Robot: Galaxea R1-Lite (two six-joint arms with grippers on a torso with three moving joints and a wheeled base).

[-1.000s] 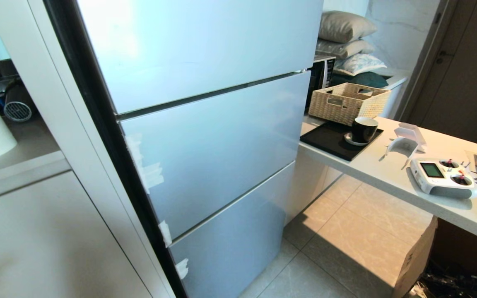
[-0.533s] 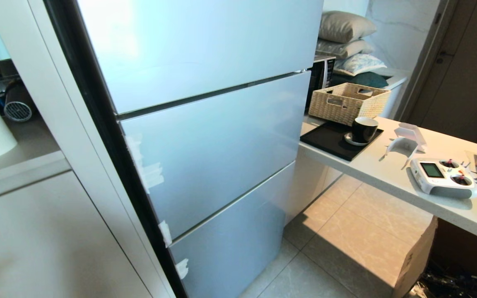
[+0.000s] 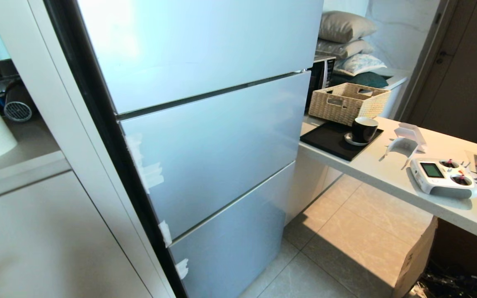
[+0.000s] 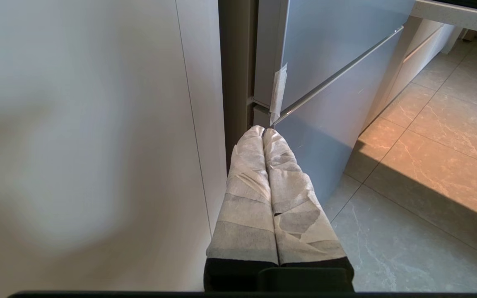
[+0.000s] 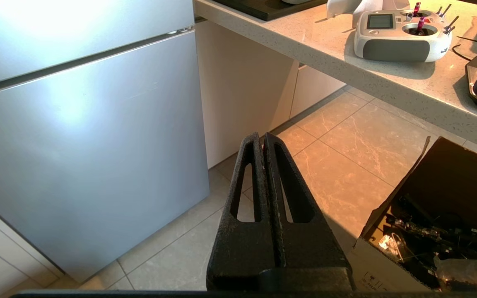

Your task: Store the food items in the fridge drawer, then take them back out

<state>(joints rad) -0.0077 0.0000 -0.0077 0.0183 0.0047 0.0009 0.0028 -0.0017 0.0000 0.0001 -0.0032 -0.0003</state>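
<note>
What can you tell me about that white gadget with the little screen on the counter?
The remote is a white plastic handheld controller with a grey front grip, a small greenish screen and two dark round wells holding red-tipped sticks, plus small switches. It lies flat on the speckled counter near its front edge, beside a white plastic piece. Nothing grips it.

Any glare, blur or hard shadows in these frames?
Head view: soft glare on the fridge upper door, straight edges bowed. Left wrist view: white cabinet panel blurred up close. Right wrist view: bright hotspot on the fridge, hard sunlit patch and shadow on the floor tiles.
</note>
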